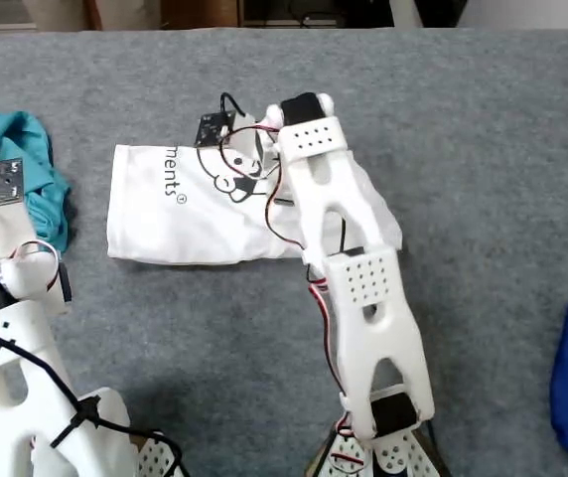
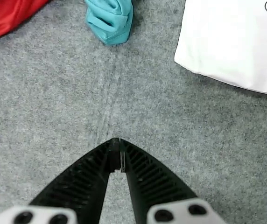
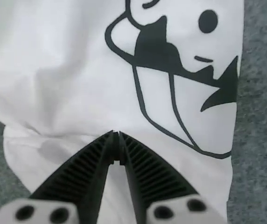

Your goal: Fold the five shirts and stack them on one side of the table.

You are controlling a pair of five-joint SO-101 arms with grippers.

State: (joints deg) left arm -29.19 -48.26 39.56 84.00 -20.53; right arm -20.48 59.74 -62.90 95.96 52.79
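Mid-table on grey felt tabletop: folded white cotton shirt with black cartoon print, beneath right gripper, jaws pressed tip to tip, holding nothing. Left gripper likewise closed and empty, over bare felt near crumpled teal shirt.

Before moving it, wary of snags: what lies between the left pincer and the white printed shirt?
Left wrist view: bare grey felt tabletop separates the left pincer and folded white printed shirt.
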